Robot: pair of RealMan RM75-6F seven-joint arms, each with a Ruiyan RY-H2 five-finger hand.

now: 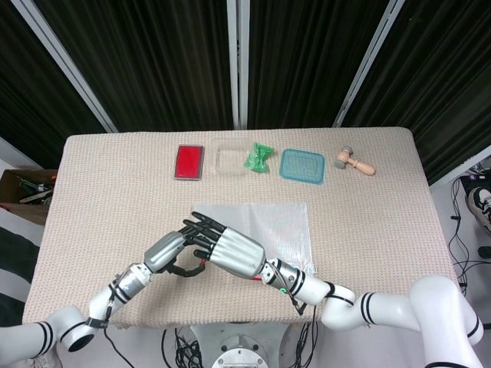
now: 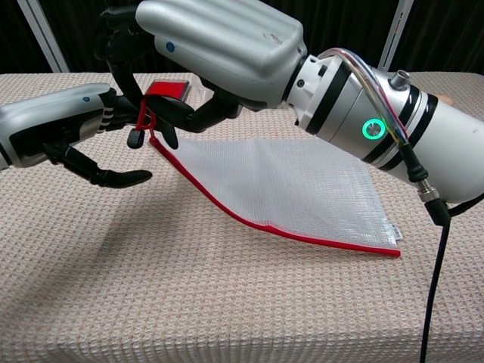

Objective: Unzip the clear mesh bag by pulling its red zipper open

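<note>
The clear mesh bag [image 1: 272,226] lies flat in the middle of the table, and its red zipper [image 2: 265,225] runs along the near edge. My right hand [image 2: 219,38] grips the bag's left corner and holds it lifted off the cloth. The dark zipper pull [image 2: 135,138] hangs from a red cord at that raised corner. My left hand [image 2: 57,132] reaches in from the left. Its fingertips [image 2: 113,117] are at the cord beside the pull, while its thumb stays spread well below. In the head view the left hand [image 1: 170,253] and the right hand [image 1: 234,251] meet at the bag's near left corner.
Along the far side stand a red box [image 1: 189,162], a clear container [image 1: 230,159], a green object [image 1: 261,158], a teal tray [image 1: 302,165] and a wooden mallet [image 1: 354,162]. A cardboard box [image 1: 23,188] sits off the table at the left.
</note>
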